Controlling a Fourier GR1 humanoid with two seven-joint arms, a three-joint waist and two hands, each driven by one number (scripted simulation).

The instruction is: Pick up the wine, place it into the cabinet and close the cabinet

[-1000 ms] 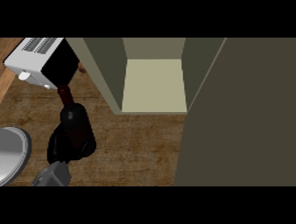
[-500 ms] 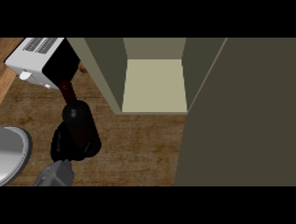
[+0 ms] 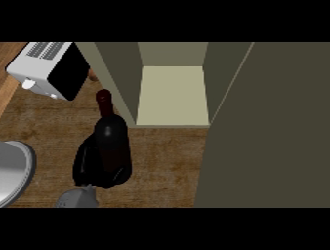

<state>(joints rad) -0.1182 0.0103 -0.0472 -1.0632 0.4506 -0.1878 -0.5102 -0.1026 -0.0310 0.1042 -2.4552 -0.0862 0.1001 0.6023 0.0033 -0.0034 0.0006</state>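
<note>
Grey forearm (image 3: 78, 197) is coming in at the lower edge of the head view, left of centre, and it is ending in the black left hand (image 3: 89, 163), whose fingers are curling round the body of the dark glass wine bottle with a dark red neck (image 3: 110, 134). The bottle is being held over the brown wooden bench (image 3: 164, 156), its neck pointing away from the robot toward the cabinet's left edge. At the lower left edge a rounded grey metal object (image 3: 2, 171) is showing only in part. Farther off, the olive-green cabinet (image 3: 172, 93) is standing open just right of the bottle, its pale inner shelf bare, and its tall dark door (image 3: 283, 127) is filling the right side of the view. At the far left a white toaster with a black side (image 3: 52, 68) is sitting on the bench.
</note>
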